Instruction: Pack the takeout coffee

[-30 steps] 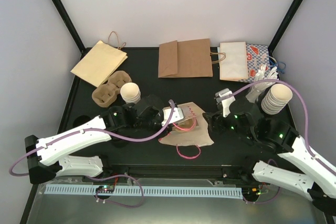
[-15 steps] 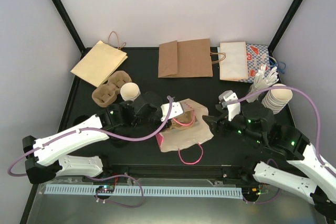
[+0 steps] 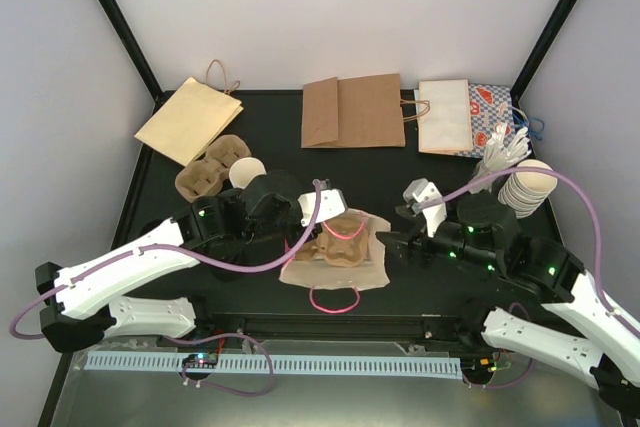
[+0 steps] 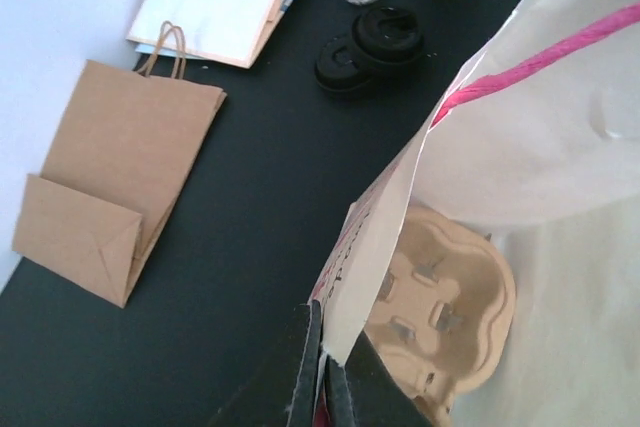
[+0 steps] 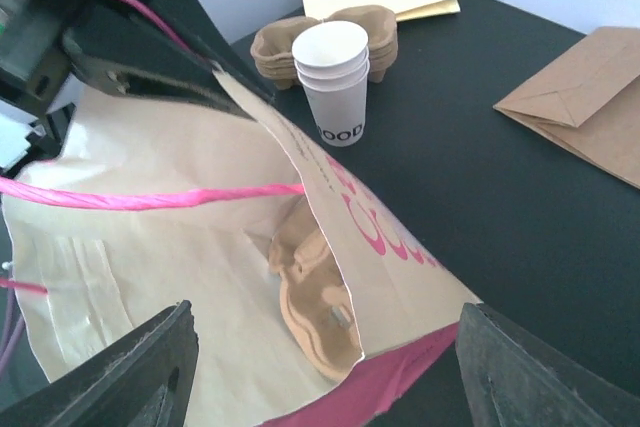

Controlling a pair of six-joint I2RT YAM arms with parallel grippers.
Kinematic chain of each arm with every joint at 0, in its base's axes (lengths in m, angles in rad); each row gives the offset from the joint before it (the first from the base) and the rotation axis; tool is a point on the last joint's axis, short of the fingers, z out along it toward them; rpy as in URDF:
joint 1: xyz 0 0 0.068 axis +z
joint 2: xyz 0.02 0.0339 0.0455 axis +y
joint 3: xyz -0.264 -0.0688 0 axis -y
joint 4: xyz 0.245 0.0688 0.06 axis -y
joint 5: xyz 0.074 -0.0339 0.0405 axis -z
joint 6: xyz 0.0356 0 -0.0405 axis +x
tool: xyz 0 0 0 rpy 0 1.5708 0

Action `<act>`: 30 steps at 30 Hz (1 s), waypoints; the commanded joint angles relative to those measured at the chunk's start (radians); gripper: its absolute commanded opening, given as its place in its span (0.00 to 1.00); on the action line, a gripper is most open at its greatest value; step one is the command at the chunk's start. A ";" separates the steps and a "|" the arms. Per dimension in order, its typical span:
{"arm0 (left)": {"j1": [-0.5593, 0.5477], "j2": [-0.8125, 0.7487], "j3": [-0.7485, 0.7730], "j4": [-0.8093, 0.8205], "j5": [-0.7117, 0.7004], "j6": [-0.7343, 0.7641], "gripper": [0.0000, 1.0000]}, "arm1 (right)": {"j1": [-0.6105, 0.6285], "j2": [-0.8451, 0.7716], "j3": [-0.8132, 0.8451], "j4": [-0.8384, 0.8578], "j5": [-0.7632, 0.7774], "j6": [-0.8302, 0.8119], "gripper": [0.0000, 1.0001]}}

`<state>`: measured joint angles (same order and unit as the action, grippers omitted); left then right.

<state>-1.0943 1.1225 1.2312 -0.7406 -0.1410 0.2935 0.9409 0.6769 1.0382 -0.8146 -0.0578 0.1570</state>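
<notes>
The left gripper point(image 4: 322, 367) is pinching the upper lip of the pink-handled paper bag point(image 4: 530, 127), jaws fully closed on the paper. It is lifting that edge so the mouth is gaping toward the right arm. The bag is being held up by the left gripper, with a moulded cup carrier point(image 4: 440, 297) resting inside it, probably there to steady the drink. The right gripper point(image 5: 322, 327) is hovering at the mouth with its jaws spread wide and nothing between them, so it looks free to fetch. The takeout coffee cup point(image 5: 335, 82) is standing upright outside the bag, just past its far side near the left arm's wrist and right against a pair of spare carriers point(image 5: 300, 37). Bare bench is lying open between the bag and the flat brown bag point(image 4: 110, 187) at the back, giving room to approach the cup from that side. Reaching straight over would mean crossing the raised lip and the left arm. One pink handle point(image 5: 150, 197) is stretching across the opening and the paper wall is sagging, so both look likely to catch a cup going in.
</notes>
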 commanded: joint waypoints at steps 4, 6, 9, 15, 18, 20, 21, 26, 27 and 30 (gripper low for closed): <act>-0.004 0.011 0.082 0.014 -0.123 0.047 0.02 | -0.006 0.066 0.016 -0.027 -0.032 -0.028 0.75; -0.004 0.016 0.082 0.017 -0.144 0.058 0.01 | -0.005 0.055 -0.001 -0.007 -0.032 -0.019 0.76; -0.002 0.025 0.076 0.039 -0.170 0.073 0.02 | -0.006 0.051 -0.028 -0.004 -0.010 -0.005 0.77; -0.003 0.044 0.053 0.083 -0.190 0.100 0.02 | -0.004 0.081 -0.077 -0.008 0.119 0.110 0.77; -0.001 0.051 0.039 0.088 -0.206 0.099 0.02 | -0.004 0.083 -0.122 0.010 0.133 0.171 0.77; -0.001 0.052 0.029 0.090 -0.230 0.099 0.02 | -0.003 0.085 -0.142 0.016 0.127 0.206 0.77; 0.001 0.053 0.023 0.094 -0.239 0.100 0.01 | -0.001 0.088 -0.151 0.019 0.125 0.227 0.77; 0.019 0.053 -0.007 0.124 -0.233 0.103 0.02 | 0.058 0.103 -0.205 0.066 0.154 0.324 0.77; 0.019 0.054 -0.009 0.126 -0.227 0.104 0.02 | 0.076 0.111 -0.215 0.069 0.188 0.348 0.77; 0.020 0.053 -0.009 0.122 -0.201 0.100 0.02 | 0.127 0.137 -0.228 0.062 0.256 0.418 0.77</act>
<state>-1.0809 1.1744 1.2156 -0.6632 -0.3481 0.3851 1.0145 0.7906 0.8291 -0.7868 0.0921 0.4496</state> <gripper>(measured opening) 0.020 0.771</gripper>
